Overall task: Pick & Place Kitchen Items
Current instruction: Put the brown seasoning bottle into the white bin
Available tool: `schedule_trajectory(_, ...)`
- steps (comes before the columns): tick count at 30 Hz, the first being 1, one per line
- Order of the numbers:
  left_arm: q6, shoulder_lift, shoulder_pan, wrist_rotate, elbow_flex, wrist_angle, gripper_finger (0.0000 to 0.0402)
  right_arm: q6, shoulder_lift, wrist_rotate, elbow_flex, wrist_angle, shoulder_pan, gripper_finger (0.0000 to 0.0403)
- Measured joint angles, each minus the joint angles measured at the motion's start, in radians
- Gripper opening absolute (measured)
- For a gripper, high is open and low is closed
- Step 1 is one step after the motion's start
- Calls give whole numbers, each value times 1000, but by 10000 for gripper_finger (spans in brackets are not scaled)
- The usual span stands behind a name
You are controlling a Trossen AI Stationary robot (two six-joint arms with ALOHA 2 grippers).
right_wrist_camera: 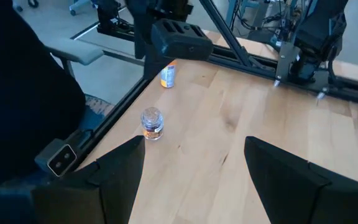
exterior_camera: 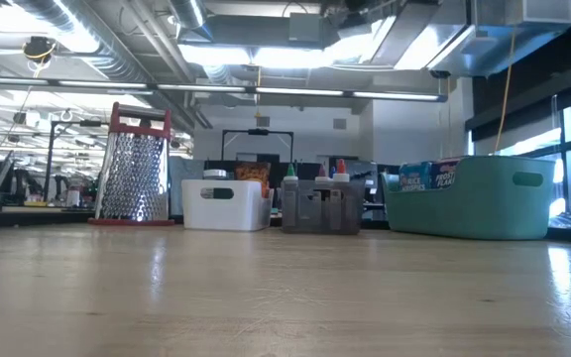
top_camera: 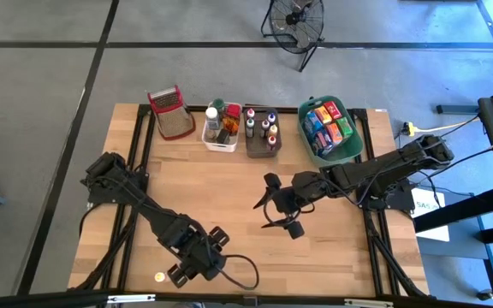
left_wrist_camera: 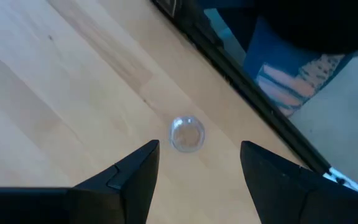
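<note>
Left tool (left_wrist_camera: 194, 171) hangs with fingers spread wide above a small clear-capped jar (left_wrist_camera: 187, 134), which stands upright near the bench's (top_camera: 229, 205) front edge, gripped by nothing. Right tool (top_camera: 274, 208) hovers wide and empty over mid-bench. Other kitchen items (top_camera: 328, 124) fill the bins along the far edge.

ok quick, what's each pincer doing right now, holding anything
left pincer: open, empty, above a small clear-capped jar near the table edge.
right pincer: open, empty, over the table's middle.
</note>
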Motion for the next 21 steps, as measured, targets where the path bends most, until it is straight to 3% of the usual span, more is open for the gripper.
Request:
schedule_trajectory(15, 0, 0, 0, 11, 0, 9, 273, 58, 36, 1, 0, 41, 18, 277)
schedule_trajectory(21, 14, 0, -3, -86, 0, 1, 302, 149, 57, 1, -1, 64, 23, 277)
